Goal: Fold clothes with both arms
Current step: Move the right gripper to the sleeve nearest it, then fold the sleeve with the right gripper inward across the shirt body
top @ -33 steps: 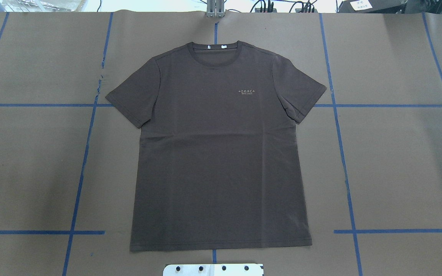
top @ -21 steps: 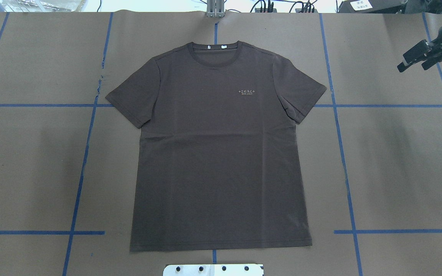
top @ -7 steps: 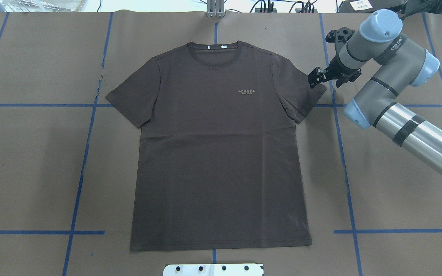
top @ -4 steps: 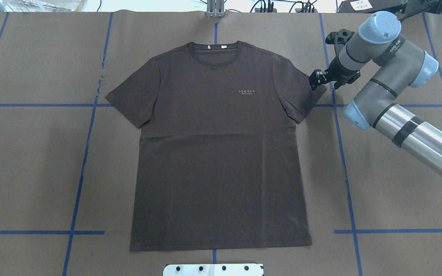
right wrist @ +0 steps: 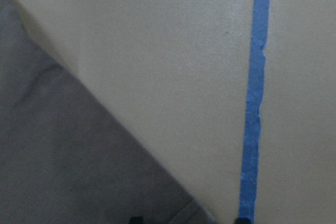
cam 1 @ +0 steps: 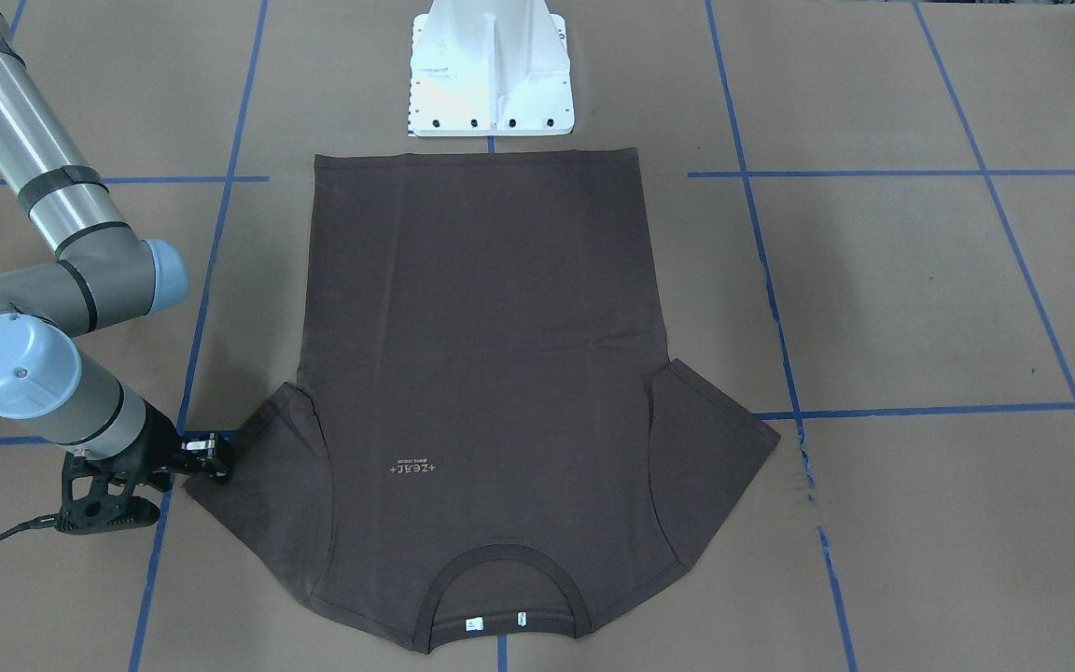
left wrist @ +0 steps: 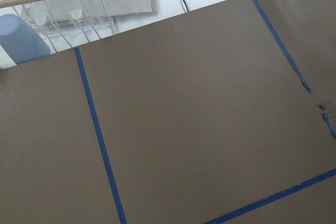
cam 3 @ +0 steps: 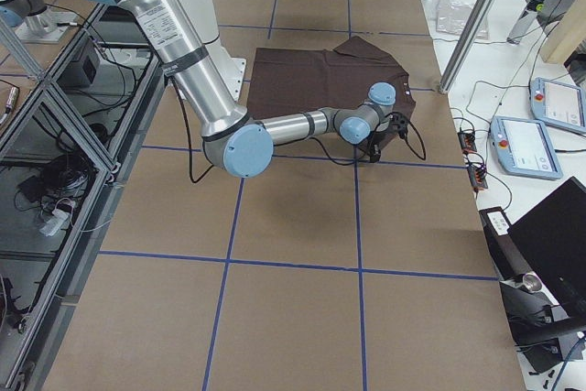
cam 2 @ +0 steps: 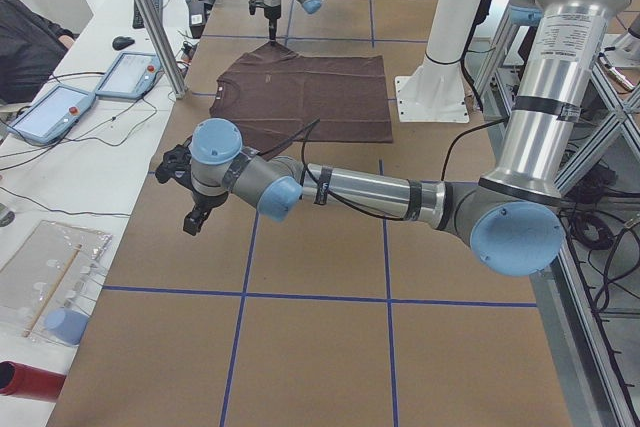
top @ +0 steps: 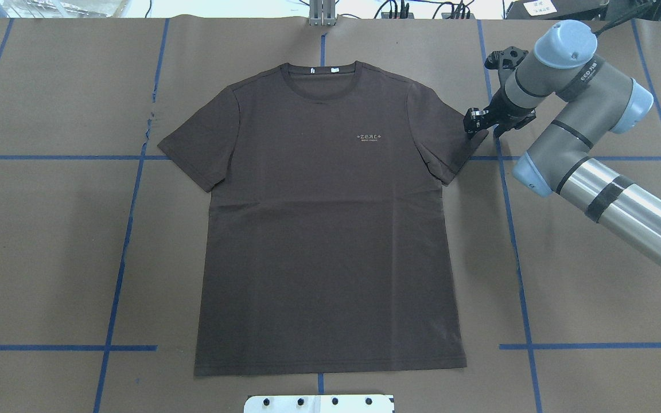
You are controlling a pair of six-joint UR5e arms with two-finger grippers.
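Lying flat and front up on the worktop (top: 49, 258): dark brown T-shirt (top: 325, 229), roughly centred on the brown paper cover. Hem (top: 330, 367) is on the robot's side, just off the white base (cam 1: 491, 75). Collar (top: 320, 95) is at the far side, white neck tags (top: 333, 69) showing inside it. Pale chest lettering (top: 370, 137) faces up. Both sleeves are spread out to the sides, with only light creases across the body. Blue tape (top: 118, 275) lines run out from under the shirt on several sides.

Right arm (top: 594, 189) reaches in from the robot's right, wrist bent down. Right hand (top: 474, 123) is low at the outer corner of the right-side sleeve (top: 451, 137), at the cuff edge. The right wrist view shows two dark fingertips (right wrist: 135, 220) apart at the bottom of the frame, with the sleeve's corner between them. So the fingers are spread, straddling the cuff corner, not clamped on fabric. A blue tape line runs just outside that corner. The sleeve lies flat on the paper, not lifted.

Left arm (cam 2: 370, 192) is stretched along the worktop's left end. Left hand (cam 2: 192, 219) hangs above bare paper, well apart from the shirt. It shows only in the left side view, so I cannot tell how far its fingers are apart; nothing is seen in it. Its wrist view shows only paper and tape lines, plus a clear rack (left wrist: 79, 3) and a blue cup (left wrist: 21, 38) beyond the paper's edge.
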